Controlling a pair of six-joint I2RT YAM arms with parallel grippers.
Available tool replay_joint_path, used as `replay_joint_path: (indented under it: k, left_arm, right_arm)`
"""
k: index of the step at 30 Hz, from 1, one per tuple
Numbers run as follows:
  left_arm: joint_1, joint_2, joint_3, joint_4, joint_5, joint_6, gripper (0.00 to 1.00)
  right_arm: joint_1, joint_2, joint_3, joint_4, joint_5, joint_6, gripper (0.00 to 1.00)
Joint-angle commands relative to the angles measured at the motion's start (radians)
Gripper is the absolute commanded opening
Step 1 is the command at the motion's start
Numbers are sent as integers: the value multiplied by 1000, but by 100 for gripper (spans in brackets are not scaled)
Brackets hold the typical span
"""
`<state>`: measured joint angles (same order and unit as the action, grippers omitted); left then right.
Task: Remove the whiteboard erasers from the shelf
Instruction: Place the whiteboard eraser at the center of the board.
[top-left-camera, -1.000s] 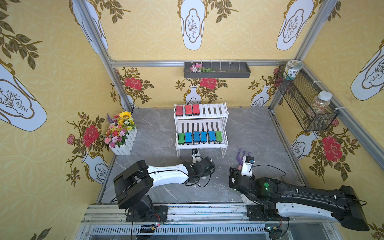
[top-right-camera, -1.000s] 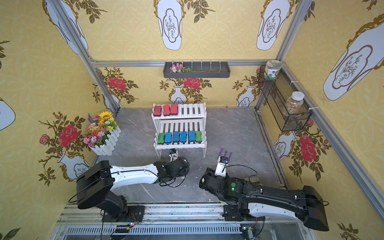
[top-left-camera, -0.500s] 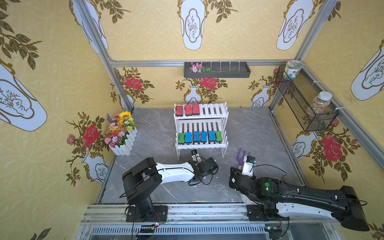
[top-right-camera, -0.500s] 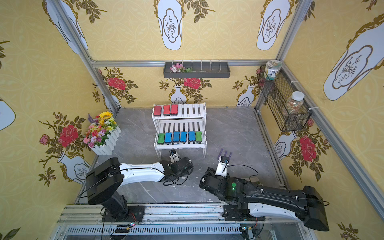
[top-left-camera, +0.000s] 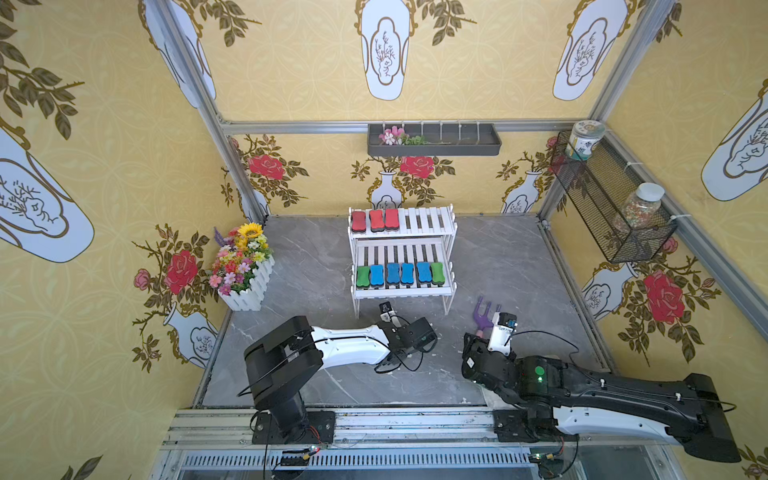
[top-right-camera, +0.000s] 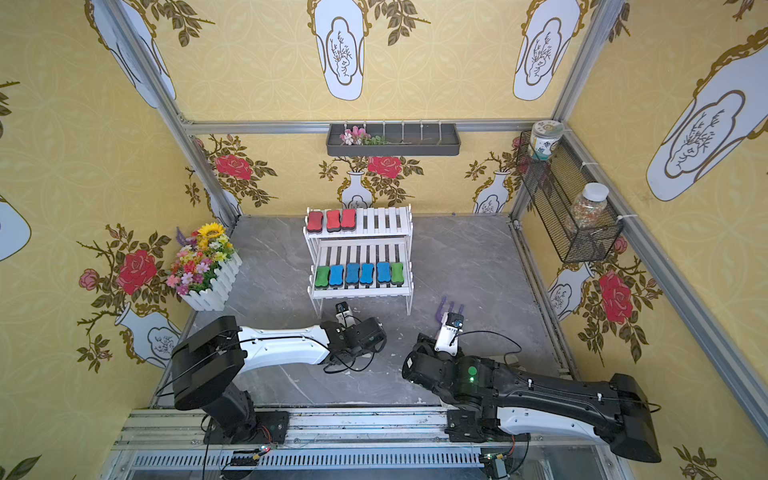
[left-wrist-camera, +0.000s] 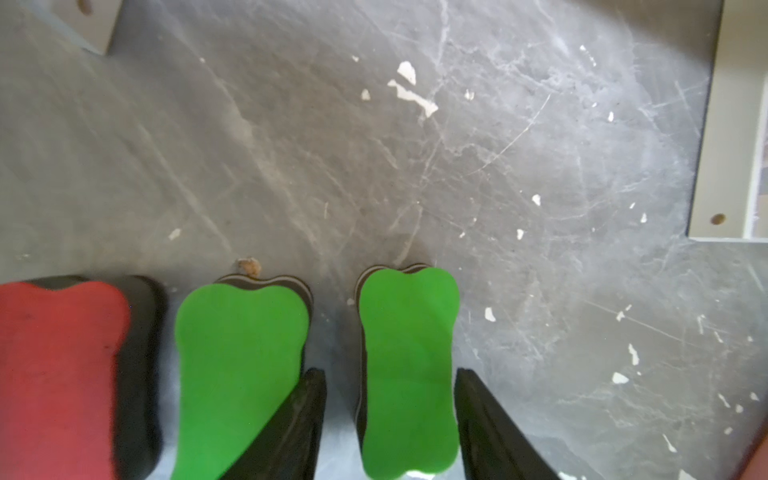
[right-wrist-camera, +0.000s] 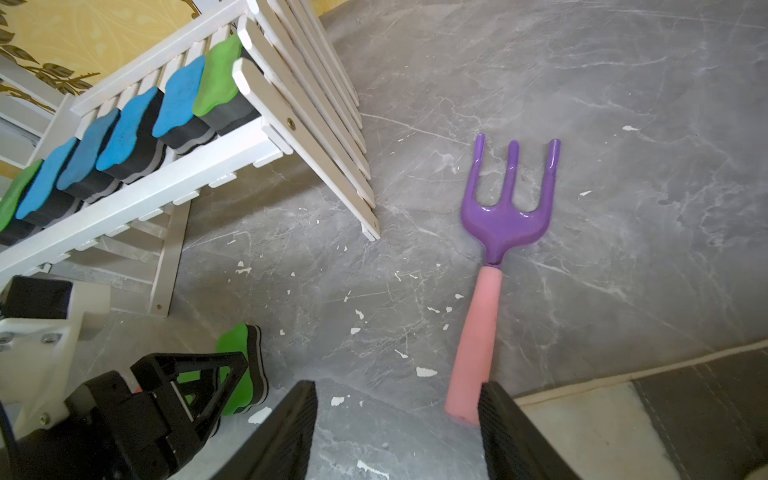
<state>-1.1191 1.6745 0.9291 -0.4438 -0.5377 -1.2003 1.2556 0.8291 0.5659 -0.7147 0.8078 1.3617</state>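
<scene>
- Grey marble-look bench (top-left-camera: 498, 266), boxed in by yellow floral walls, carries the white two-tier shelf (top-left-camera: 401, 293) at its middle, toward the back edge.
- Nine whiteboard erasers sit on the shelf: three red ones (top-left-camera: 376, 220) at the upper tier's left end, and a row of six (top-left-camera: 399, 274) along the lower tier's front, green at both ends with blue between.
- Three more lie side by side on the bench before the shelf: a red eraser (left-wrist-camera: 58, 374), a green eraser (left-wrist-camera: 237, 374) and a second green eraser (left-wrist-camera: 409, 370).
- Just changed: the left gripper (left-wrist-camera: 388, 374), clenched a second ago, has spread its jaws. They straddle the second green eraser with a gap on one side, so it lies released and flat. By my count that is three removed, nine left.
- The right gripper (right-wrist-camera: 397, 386) hangs low over the bench, jaws apart and empty.
- A purple garden fork (right-wrist-camera: 505, 208) with a pink handle lies just beside one of its fingers, near the shelf's right front leg. It could snag a reach from that side.
- The flower box (top-left-camera: 245, 270) stands at the left edge, well apart.
</scene>
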Motion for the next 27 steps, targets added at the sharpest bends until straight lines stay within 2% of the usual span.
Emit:
replay_joint_path:
  k: [1,8,12,17,21,27]
  left_arm:
    - [-13,-19,8,-21,-29,32,58]
    - [-35,-87,18,-74,-42,58,60]
    - [-50,-207,-16,-93,-32,67,68]
    - [-80,-404,-44,-108,-26,90,81]
    - [-90,-526,-45,-139,-53,106,84]
    - [-89,-652,-27,-173,-34,186,87]
  right_arm:
    - [1,-5,10,-30,31,10,67]
    - [2,29,23,-9,14,-18,67]
    - [2,58,35,43,-21,-86,67]
    - [0,97,128,87,-44,-253,67]
    - [-30,132,216,128,-107,-375,66]
    - [-47,274,202,218,-227,-391,61]
